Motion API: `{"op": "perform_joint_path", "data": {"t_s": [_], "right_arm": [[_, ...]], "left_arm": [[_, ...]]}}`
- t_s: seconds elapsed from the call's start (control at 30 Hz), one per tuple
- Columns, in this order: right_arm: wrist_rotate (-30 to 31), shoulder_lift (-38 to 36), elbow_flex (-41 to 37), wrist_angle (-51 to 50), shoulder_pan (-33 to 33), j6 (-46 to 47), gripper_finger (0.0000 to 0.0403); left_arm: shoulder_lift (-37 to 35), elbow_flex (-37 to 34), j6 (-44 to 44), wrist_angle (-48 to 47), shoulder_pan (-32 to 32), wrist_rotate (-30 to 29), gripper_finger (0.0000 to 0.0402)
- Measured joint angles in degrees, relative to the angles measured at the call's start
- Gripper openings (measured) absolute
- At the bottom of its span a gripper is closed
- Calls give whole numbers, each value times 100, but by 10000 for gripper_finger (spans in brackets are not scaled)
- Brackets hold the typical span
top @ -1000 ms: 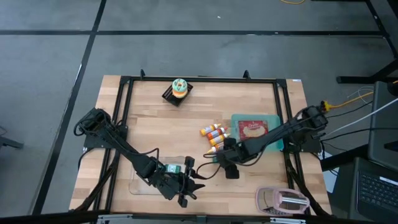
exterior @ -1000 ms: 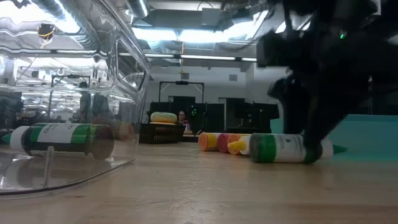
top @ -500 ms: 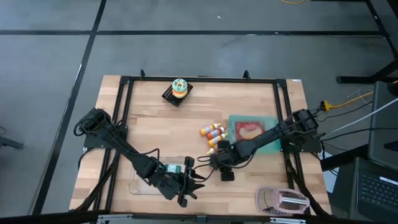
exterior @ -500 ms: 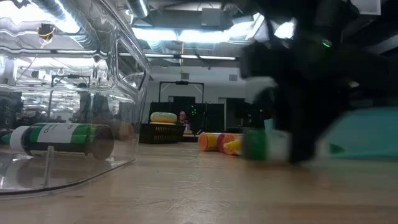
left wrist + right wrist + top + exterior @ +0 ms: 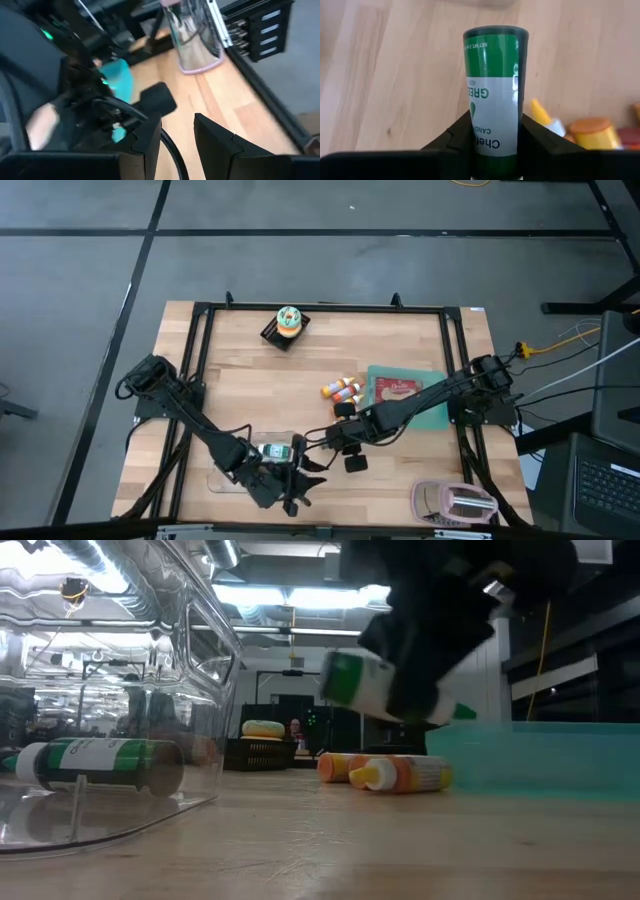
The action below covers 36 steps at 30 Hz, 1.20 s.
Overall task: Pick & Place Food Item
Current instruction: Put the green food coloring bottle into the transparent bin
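My right gripper (image 5: pixel 338 438) is shut on a green-and-white bottle (image 5: pixel 372 688) and holds it above the table's middle. In the right wrist view the bottle (image 5: pixel 495 95) stands between the two fingers. A second green-labelled bottle (image 5: pixel 100 765) lies on its side in a clear container (image 5: pixel 240 465) at the near left. My left gripper (image 5: pixel 177 132) is open beside that container with nothing between its fingers. Orange and yellow bottles (image 5: pixel 345 390) lie on the table at the middle. My right gripper pinches the bottle's white labelled body (image 5: pixel 492 132) between its two fingers (image 5: pixel 457 137). They come from above at a slant and lie across the bottle. The bottle is lifted clear of the table and tilted, with its green end (image 5: pixel 345 675) higher than its pointed tip (image 5: pixel 462 712).
A teal tray (image 5: pixel 432 412) with a red packet (image 5: pixel 398 388) sits right of the middle. At the far edge a black tray holds a doughnut (image 5: pixel 288 322). A pink-rimmed container (image 5: pixel 455 502) stands at the near right. A black frame (image 5: pixel 200 360) runs around the table.
My right gripper has taken hold of the green-and-white bottle, which lay on its side by the teal tray. It has lifted the bottle clear and carried it toward the table's left and near edge. The bottle now hangs tilted above the table.
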Motion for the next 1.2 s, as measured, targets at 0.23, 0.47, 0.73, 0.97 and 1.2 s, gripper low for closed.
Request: {"op": "perform_joint_path", "data": {"t_s": [0.23, 0.47, 0.73, 0.97, 1.2], "right_arm": [[65, -9, 368, 91, 4, -143, 107], [234, -11, 656, 645, 4, -441, 106], [24, -20, 1144, 1925, -8, -1010, 109], [-372, 378, 1165, 3204, -350, -727, 107], [-1060, 1269, 1159, 4564, -525, -62, 108]], "left_arm": [[-895, 0, 221, -138, -619, -1114, 114], [-2021, -284, -212, -881, -1675, -1778, 114], [-2973, -1373, -1066, -971, -2428, -2614, 114], [-3434, -2009, -1308, -924, -2739, -3544, 114], [-3455, -2063, -959, -893, -2744, -4096, 114]]}}
